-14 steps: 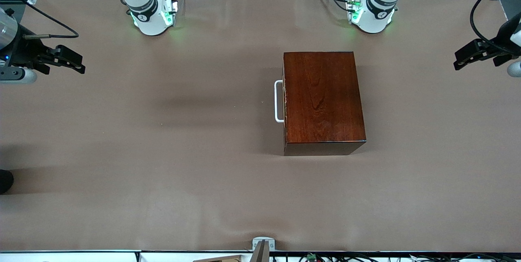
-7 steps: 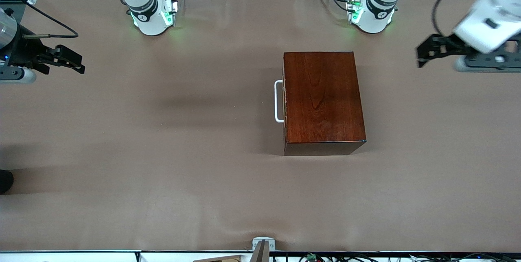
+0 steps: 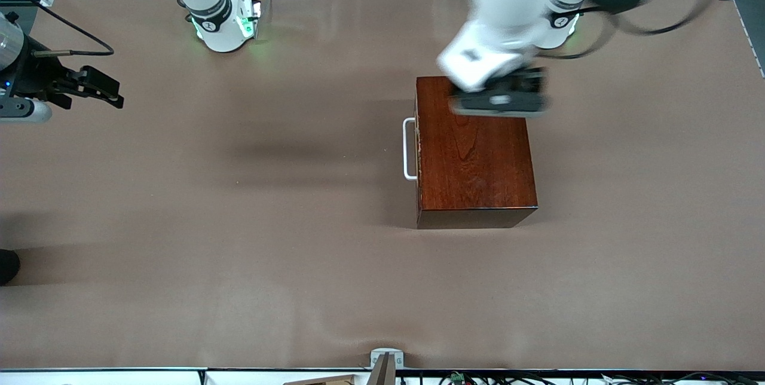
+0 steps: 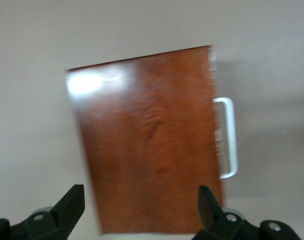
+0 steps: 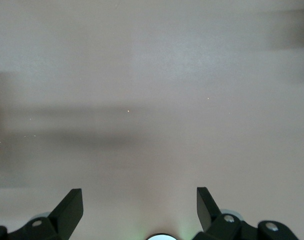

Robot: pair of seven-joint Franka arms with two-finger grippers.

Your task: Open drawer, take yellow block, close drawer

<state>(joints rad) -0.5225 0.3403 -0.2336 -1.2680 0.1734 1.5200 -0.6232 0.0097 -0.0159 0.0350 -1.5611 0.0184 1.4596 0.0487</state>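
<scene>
The dark reddish-brown wooden box (image 3: 475,164) stands on the table with its drawer pushed in. Its white bar handle (image 3: 409,149) faces the right arm's end of the table. My left gripper (image 3: 499,97) hangs over the part of the box top nearest the arm bases. In the left wrist view the left gripper (image 4: 141,202) is open and empty, with the box (image 4: 152,140) and handle (image 4: 231,137) below it. My right gripper (image 3: 110,95) waits open over the right arm's end of the table, and the right gripper (image 5: 140,202) holds nothing. The yellow block is hidden.
Brown cloth (image 3: 239,223) covers the whole table. The two arm bases (image 3: 224,23) (image 3: 547,20) stand along the table's edge farthest from the front camera. A small metal bracket (image 3: 385,358) sits at the edge nearest that camera.
My left arm has swung fast from the left arm's end of the table to over the wooden box. The right arm and the box have not moved.
</scene>
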